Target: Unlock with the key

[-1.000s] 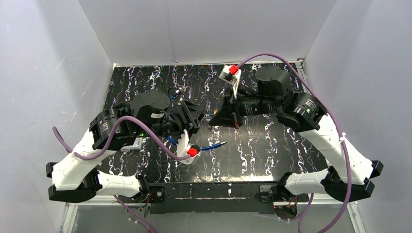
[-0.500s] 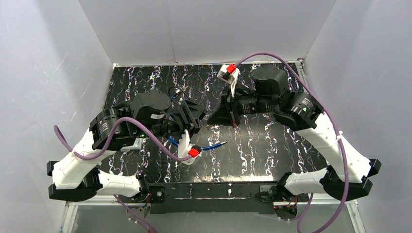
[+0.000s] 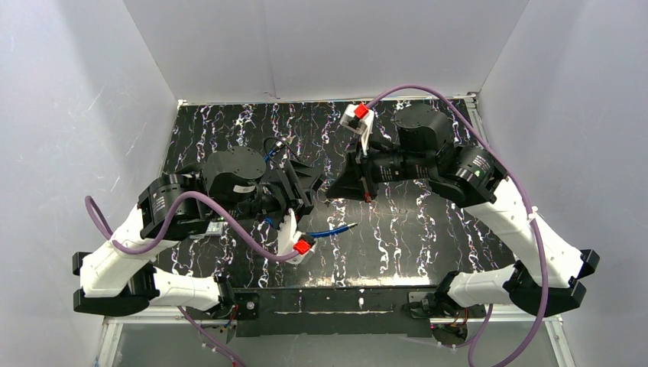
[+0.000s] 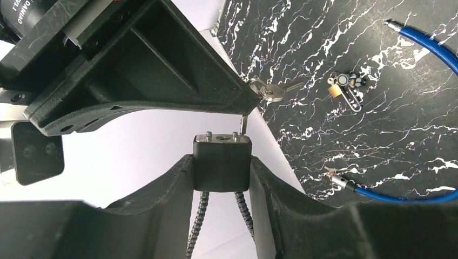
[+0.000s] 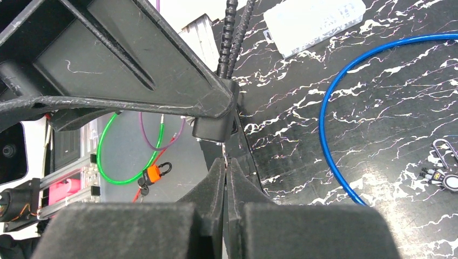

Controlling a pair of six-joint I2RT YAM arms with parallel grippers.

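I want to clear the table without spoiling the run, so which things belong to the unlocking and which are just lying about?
In use: black cable-shackle padlock, held in the left gripper; silver key on its ring, pinched in the right gripper.
Lying about: blue cable with metal ends; small brass padlock; clear plastic box.

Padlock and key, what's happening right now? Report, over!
Left hand shut on padlock. Right hand shut on key, tip at padlock's top, insertion unclear. Nothing between them.
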